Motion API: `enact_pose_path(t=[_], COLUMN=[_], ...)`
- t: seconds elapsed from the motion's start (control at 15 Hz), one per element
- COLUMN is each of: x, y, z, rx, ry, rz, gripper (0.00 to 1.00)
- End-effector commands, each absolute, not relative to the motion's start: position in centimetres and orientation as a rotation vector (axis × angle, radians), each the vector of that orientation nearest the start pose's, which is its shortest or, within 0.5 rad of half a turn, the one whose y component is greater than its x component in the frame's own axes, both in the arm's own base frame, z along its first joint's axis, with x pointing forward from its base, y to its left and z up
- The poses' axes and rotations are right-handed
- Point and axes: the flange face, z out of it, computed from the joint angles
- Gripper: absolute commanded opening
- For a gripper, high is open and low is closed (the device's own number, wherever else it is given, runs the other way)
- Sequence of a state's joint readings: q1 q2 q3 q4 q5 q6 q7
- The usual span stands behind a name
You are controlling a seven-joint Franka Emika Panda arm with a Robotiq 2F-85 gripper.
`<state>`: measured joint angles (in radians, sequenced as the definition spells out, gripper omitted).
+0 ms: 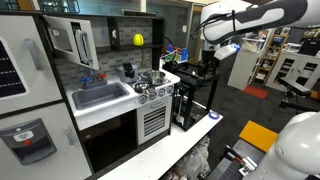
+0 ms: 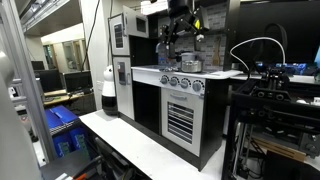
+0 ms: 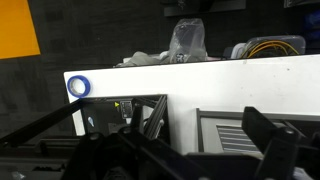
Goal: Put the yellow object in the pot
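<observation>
Yellow object point(image 1: 138, 40): seen high against the back wall of the toy kitchen point(image 1: 100, 112), above the stove; whether it is resting or hung there cannot be told.
Pot point(image 1: 152, 77): set upright on the stove top, below the yellow object and apart from it.
Dark cup point(image 1: 127, 71): placed just beside the pot, toward the sink point(image 1: 100, 96).
Tool point(image 3: 180, 152): jaws are spread wide; nothing is held and nothing is touched.
Tool's place: found at the bottom of the wrist view, well apart from both the yellow object and the pot.
Tabletop point(image 3: 200, 85): a white surface is shown beyond the tool in the wrist view.
Blue ring point(image 3: 78, 87): laid at the corner of the tabletop.
Clear bag point(image 3: 187, 40): seen behind the tabletop's far edge, near a yellow cable coil point(image 3: 270, 47).
</observation>
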<state>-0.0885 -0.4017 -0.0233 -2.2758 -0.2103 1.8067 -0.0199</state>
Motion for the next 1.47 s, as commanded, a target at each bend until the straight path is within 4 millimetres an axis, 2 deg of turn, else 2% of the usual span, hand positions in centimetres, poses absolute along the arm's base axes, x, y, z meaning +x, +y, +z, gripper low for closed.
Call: enact_pose_path(t=[0.0,1.2,1.4], x=[42.0,42.0,43.4], y=[-6.5,-6.5,-6.0], z=[51.0,51.0,52.8], rx=[-3.327,-3.327,-3.361], ry=[0.056,0.056,0.040], rz=[0.134,0.134,0.008], gripper=[1.00,1.00,1.00])
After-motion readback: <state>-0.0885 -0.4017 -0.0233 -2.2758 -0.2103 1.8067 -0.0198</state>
